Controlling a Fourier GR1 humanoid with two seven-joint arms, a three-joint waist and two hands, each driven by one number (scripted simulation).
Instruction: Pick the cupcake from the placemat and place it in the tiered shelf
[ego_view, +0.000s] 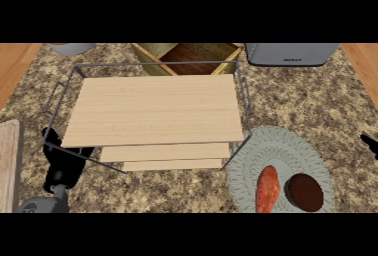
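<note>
Cupcake (304, 192) is what I look for first, and I find it at the lower right of the frame, a dark brown round thing lying on the grey placemat (284, 142). From my steep view I see only its round top, so it seems to stand upright with its axis pointing up toward the camera; it has no clear long side. Just beside it, on its left, lies an orange-red long vegetable (267, 189), maybe a sweet potato, with its long axis running almost up and down in the frame. I judge both were put on the placemat as a start place, near to my right side.

At the lower left my left hand (60, 157) is above the desk (317, 100), close by the shelf's wire frame; its fingers are hidden, so I cannot tell how they stand. At the right edge of the frame only a small black tip of my right hand (368, 142) shows, and its fingers I cannot read.

In the middle stands the tiered shelf (155, 110), with wooden boards stepped one under another. The cupcake is not yet picked.

Farther, at the upper edge, I see a wooden box (188, 56), a grey appliance (291, 54), and a grey bowl (70, 48).
</note>
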